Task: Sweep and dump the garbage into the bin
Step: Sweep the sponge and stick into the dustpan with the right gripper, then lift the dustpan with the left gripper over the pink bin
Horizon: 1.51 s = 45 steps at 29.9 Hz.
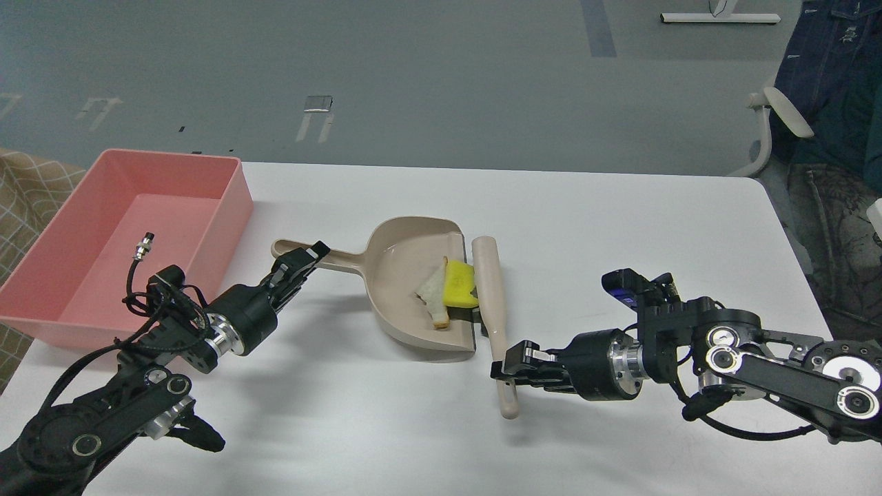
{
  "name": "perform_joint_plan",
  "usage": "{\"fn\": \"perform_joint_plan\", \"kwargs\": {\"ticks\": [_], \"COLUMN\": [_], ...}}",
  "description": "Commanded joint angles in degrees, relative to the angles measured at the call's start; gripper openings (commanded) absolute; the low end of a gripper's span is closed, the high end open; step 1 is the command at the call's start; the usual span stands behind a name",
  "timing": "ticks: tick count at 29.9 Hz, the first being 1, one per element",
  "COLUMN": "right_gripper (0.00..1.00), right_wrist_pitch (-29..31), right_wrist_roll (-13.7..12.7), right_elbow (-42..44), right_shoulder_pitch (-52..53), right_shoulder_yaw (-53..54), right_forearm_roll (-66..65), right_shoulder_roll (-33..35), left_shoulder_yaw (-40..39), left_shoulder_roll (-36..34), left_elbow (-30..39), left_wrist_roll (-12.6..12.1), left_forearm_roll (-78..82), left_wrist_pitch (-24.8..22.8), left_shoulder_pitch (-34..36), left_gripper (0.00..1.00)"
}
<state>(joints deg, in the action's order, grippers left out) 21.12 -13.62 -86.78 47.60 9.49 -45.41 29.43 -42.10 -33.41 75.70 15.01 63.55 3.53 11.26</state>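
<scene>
The beige dustpan (403, 275) lies mid-table, its mouth facing right. My left gripper (303, 260) is shut on the dustpan's handle. My right gripper (508, 364) is shut on the handle of the beige hand brush (490, 282), whose head stands at the dustpan's mouth. The garbage lies inside the pan at its right side: the yellow sponge piece (459, 286) and the off-white bread-like wedge (434, 293) just left of it. The pink bin (227, 207) stands at the table's far left, with nothing in it.
A white office chair (775, 124) with dark clothing stands beyond the table's right back corner. A tan checked cloth (27, 189) shows left of the bin. The white table (620, 220) runs wide to the right.
</scene>
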Motion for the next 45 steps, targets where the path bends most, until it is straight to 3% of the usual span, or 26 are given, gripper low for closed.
{"fn": "perform_joint_plan", "kwargs": {"ticks": [1, 12, 21, 29, 33, 45], "right_gripper": [0.0, 0.0, 0.0, 0.0, 0.0, 0.0], "right_wrist_pitch": [0.0, -0.3, -0.7, -1.1, -1.3, -1.3], "right_wrist_roll": [0.3, 0.6, 0.3, 0.3, 0.6, 0.6], "right_elbow": [1.0, 1.9, 0.3, -0.7, -1.0, -1.3], "right_shoulder_pitch": [1.0, 6.4, 12.3, 6.7, 3.1, -2.9], "right_shoulder_yaw": [0.0, 0.1, 1.7, 4.6, 5.2, 10.0], "right_forearm_roll": [1.6, 4.0, 5.8, 5.7, 5.5, 5.4], "right_shoulder_roll": [-2.6, -3.3, 7.3, 19.5, 21.4, 21.3], "left_shoulder_yaw": [0.0, -0.1, -1.4, -6.0, -9.9, -26.6], "left_shoulder_roll": [0.1, -0.4, 2.0, 2.2, 1.4, -12.9], "left_elbow": [0.6, 0.8, 0.6, 0.6, 0.8, 0.5], "left_wrist_roll": [-0.2, -0.1, 0.5, 0.5, -0.2, -1.6], "left_forearm_roll": [0.0, -0.3, -3.1, -15.8, -16.0, -23.9], "left_wrist_pitch": [0.0, 0.1, 0.4, 0.3, -0.3, -11.6], "left_shoulder_pitch": [0.1, -0.1, -0.3, 0.9, 1.3, -0.9], "left_gripper": [0.0, 0.0, 0.0, 0.0, 0.0, 0.0]}}
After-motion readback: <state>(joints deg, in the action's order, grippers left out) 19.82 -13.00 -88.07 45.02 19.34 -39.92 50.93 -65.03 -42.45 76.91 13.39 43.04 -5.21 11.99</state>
